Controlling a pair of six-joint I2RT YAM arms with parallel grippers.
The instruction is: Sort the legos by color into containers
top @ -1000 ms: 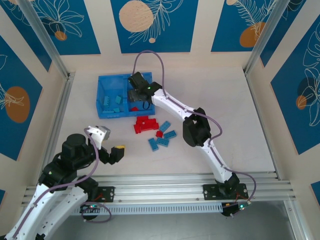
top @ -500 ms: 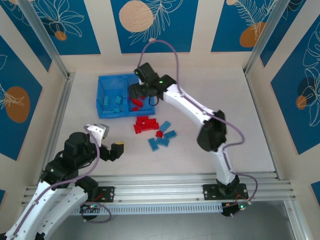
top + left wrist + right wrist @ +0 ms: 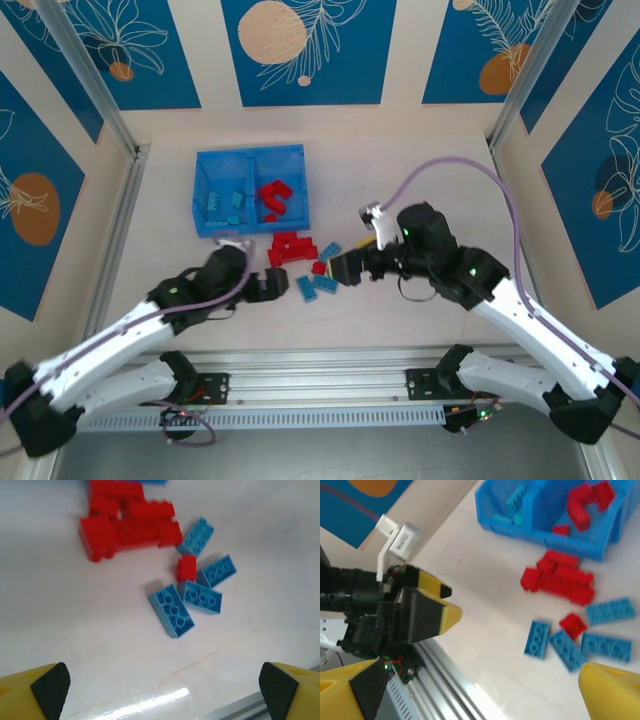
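Observation:
The blue tray (image 3: 297,152) stands at the back left, with light blue legos (image 3: 225,201) in its left compartment and red legos (image 3: 273,196) in its right one. In front of it lie a loose red cluster (image 3: 292,247), a small red brick (image 3: 319,267) and several blue bricks (image 3: 326,284). My left gripper (image 3: 271,288) is well above the table, just left of the blue bricks, open and empty, a blue brick (image 3: 171,610) ahead of it. My right gripper (image 3: 345,268) hovers at the pile's right, open and empty, looking over the blue bricks (image 3: 537,639) and the tray (image 3: 600,545).
The two grippers face each other across the pile, and the left gripper (image 3: 432,612) is close in the right wrist view. The metal rail (image 3: 320,370) runs along the near edge. Walls close in the table on three sides.
My right gripper has pulled back from over the tray's right compartment to the pile's right side. My left gripper has swung forward and right, up to the loose bricks.

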